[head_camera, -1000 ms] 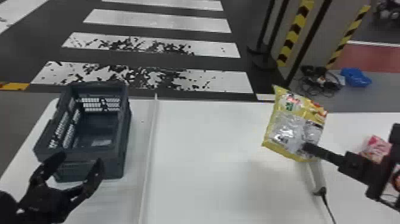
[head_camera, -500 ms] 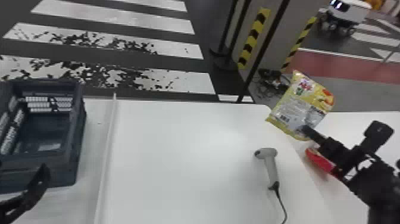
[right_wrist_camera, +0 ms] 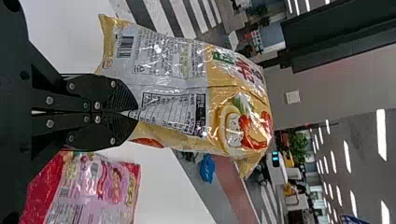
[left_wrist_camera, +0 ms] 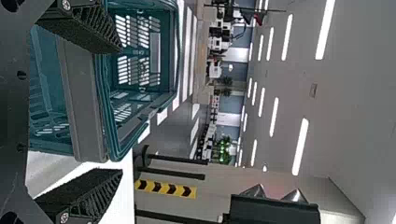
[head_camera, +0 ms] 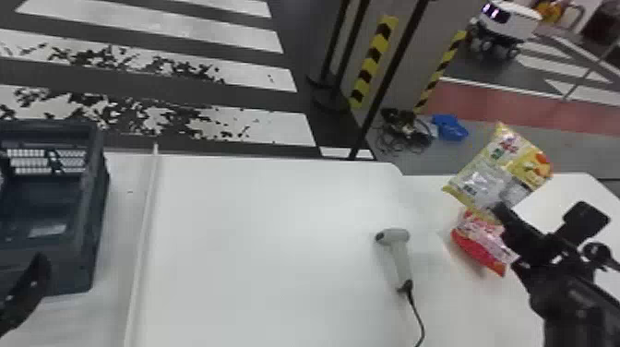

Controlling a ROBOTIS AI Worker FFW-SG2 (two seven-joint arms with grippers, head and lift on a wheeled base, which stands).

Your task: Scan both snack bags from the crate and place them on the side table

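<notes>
While the right hand [head_camera: 500,210] is closed tight on one end of the yellow snack bag [head_camera: 507,168], holding it up over the side desk [head_camera: 567,191], the red-and-pink snack bag [head_camera: 479,240] lies on that desk. The left hand [head_camera: 28,286] is empty and wide open beside the crate [head_camera: 87,230]; the scanner [head_camera: 400,258] lies on the main desk [head_camera: 267,258].

A glossy yellow snack bag [head_camera: 507,161] with a printed, silvery back is held up, tilted, near a red-and-pink snack bag [head_camera: 479,242] lying on the white side table [head_camera: 571,188], while a grey corded scanner [head_camera: 400,256] lies between them and the open-topped dark crate [head_camera: 90,221].
</notes>
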